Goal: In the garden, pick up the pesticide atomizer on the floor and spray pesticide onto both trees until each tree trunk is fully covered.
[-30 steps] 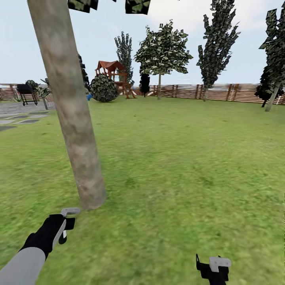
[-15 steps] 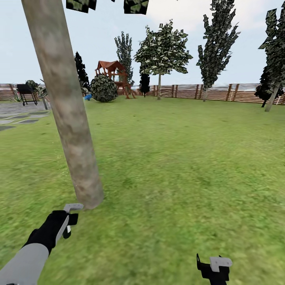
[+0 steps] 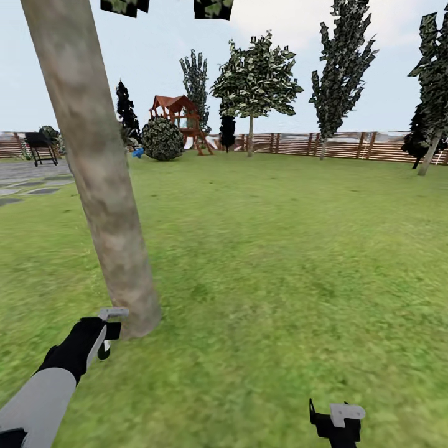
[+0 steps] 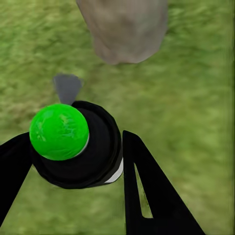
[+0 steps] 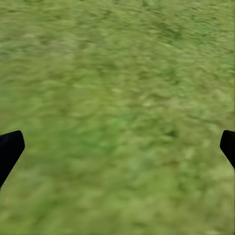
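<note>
left gripper (image 4: 73, 156) pinches atomizer (image 4: 73, 144) | tree trunk (image 3: 99, 180) at 11 o'clock | right gripper (image 5: 117, 147) spread, empty | aim nozzle at bark, sweep slowly

My left gripper (image 3: 106, 333) has the tree trunk (image 3: 99, 180) standing just ahead of it, blocking any straight reach forward. Ahead of my right gripper (image 3: 336, 418) I see open grass floor (image 3: 298, 261) out to the fence (image 3: 348, 146).

Blurry green grass (image 5: 117, 112) between spread black fingertips (image 5: 10, 147)
</note>
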Controlling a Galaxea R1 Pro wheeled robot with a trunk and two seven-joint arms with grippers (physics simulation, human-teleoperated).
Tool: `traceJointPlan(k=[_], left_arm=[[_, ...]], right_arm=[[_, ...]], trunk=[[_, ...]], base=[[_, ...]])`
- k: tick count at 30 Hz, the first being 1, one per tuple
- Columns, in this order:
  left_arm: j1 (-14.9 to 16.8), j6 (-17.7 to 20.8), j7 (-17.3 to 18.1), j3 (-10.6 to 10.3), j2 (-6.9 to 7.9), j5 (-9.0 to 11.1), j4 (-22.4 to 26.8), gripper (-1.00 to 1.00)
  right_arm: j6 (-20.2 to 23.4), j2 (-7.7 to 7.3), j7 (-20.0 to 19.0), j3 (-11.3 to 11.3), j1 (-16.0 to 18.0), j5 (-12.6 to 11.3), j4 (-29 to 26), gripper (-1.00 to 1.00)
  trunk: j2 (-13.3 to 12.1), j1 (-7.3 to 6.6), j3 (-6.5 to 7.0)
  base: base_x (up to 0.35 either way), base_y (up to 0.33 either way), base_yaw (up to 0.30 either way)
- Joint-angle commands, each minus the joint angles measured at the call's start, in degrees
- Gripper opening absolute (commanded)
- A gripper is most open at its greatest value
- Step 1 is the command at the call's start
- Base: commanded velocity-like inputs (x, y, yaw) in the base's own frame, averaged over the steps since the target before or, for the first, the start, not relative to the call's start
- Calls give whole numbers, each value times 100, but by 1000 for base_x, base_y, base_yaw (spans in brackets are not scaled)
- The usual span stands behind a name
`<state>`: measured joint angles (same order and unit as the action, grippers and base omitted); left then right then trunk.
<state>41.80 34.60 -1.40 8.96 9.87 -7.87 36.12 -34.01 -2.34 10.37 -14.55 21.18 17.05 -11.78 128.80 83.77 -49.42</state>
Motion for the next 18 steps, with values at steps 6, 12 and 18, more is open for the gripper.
traceJointPlan(k=[6, 12, 18], left_arm=[[3, 3, 0, 38, 236, -34, 0, -100], [-7, -2, 66, -88, 290, -11, -8, -100], [16, 61, 606, -263, 122, -41, -14, -100]], right_arm=[[0, -2, 0, 4, 0, 0, 0, 100], [2, 0, 0, 2, 0, 1, 0, 100], [7, -3, 0, 2, 0, 1, 0, 100]], trunk=[[0, 0, 0], [0, 0, 0], [0, 0, 0]], base=[[191, 0, 0], [7, 0, 0], [0, 0, 0]])
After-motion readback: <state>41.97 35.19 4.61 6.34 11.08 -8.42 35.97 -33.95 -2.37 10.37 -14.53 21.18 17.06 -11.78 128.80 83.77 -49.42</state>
